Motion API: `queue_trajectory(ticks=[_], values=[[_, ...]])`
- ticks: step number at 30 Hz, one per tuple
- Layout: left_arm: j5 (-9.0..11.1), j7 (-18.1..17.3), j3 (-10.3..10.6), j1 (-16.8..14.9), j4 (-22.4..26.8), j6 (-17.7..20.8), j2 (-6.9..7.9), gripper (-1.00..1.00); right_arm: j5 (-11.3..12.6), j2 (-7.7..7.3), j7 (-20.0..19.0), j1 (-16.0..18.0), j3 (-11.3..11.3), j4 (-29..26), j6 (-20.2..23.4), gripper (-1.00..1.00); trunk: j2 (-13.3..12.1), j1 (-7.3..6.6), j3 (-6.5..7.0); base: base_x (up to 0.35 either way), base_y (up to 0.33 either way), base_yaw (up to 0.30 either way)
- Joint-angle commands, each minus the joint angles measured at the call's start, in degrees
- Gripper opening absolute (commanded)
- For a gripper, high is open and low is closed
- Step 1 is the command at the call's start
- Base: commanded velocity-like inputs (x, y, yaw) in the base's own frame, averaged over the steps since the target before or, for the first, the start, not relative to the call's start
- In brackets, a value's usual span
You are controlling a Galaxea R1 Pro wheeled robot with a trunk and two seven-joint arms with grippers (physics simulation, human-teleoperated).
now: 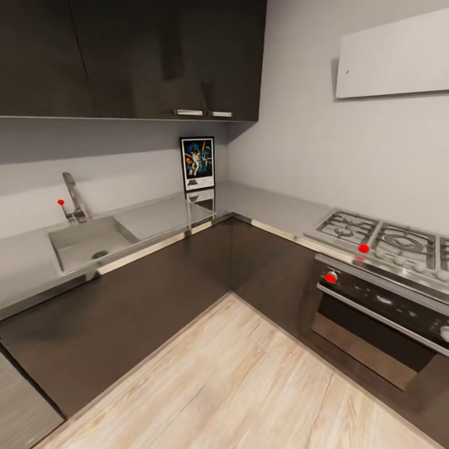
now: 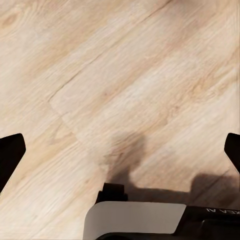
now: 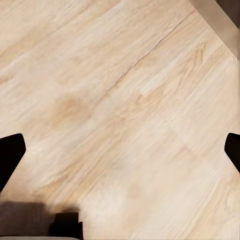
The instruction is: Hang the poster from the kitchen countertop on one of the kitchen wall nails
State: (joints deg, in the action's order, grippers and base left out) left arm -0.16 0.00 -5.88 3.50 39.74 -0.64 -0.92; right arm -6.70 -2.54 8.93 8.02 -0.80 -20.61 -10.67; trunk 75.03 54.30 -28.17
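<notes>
Standing poster (image 1: 197, 163) on corner kitchen countertop (image 1: 262, 206).

Glossy metal-look kitchen countertop (image 1: 156, 218), matt dark cabinet fronts (image 1: 125, 299), pale wood-grain floor (image 1: 249, 386).

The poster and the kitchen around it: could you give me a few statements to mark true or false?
1. The poster stands upright in the corner of the countertop. True.
2. The poster lies flat in the sink. False: it leans against the wall, beside the sink.
3. The stove is on the right. True.
4. A gripper holds the poster. False: both wrist cameras look at wooden floor, fingers spread.
</notes>
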Motion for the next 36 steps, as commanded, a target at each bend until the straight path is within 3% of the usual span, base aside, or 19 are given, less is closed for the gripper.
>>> queue_trajectory(ticks=[1, 34, 35, 36], values=[[0.0, 0.0, -0.2, 0.0, 0.1, -0.1, -0.05, 1.0, -0.6, -0.01, 0.3, 0.0, -0.1, 0.1, -0.1, 1.0, 0.0, 0.04, -0.04, 0.338, 0.0, -0.043], [0.0, 0.0, -0.2, 0.0, 0.1, -0.1, -0.05, 1.0, -0.6, -0.01, 0.4, 0.1, 0.0, 0.0, 0.0, 1.0, 0.0, 0.04, -0.04, 0.327, 0.0, -0.004], [0.0, -0.2, 0.0, 0.0, 2.0, -3.4, -0.13, 1.0, -0.5, -0.01, 0.3, 0.0, 0.1, 0.0, 0.0, 1.0, 0.0, 0.04, -0.04, 0.01, 0.0, 0.0], [0.0, -0.2, 0.0, 0.0, 3.0, -3.9, -0.15, 1.0, -0.5, -0.01, 0.3, 0.0, 0.1, 0.0, 0.0, 1.0, 0.0, 0.04, -0.04, 0.008, 0.0, 0.0]])
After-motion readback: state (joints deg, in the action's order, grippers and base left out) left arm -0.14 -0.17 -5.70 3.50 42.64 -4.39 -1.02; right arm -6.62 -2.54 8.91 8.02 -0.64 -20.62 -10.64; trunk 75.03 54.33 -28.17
